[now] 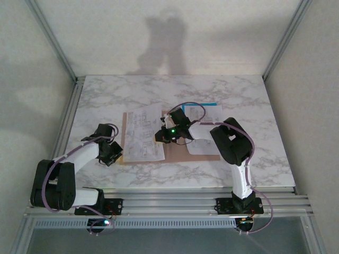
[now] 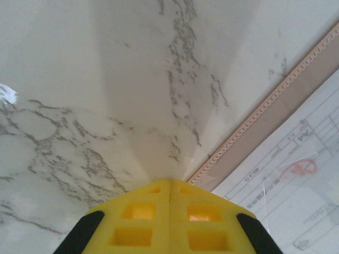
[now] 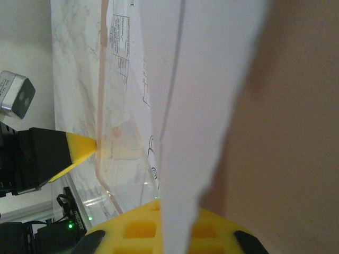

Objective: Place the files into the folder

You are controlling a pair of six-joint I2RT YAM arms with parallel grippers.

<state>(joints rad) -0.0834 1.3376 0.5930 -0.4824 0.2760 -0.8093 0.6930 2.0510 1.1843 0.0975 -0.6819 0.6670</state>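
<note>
Over the middle of the folder (image 1: 177, 152), my right gripper (image 1: 162, 137) is clamped on a white sheet of the files (image 1: 143, 138). The left gripper (image 1: 117, 154), closed on nothing, presses the folder's left border, presumably anchoring it.

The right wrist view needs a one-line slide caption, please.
Right tool pinching a white sheet over the tan folder, with the left tool at the folder's edge.

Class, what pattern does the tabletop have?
The tabletop is white marble with grey veining, clearest in the left wrist view.
</note>
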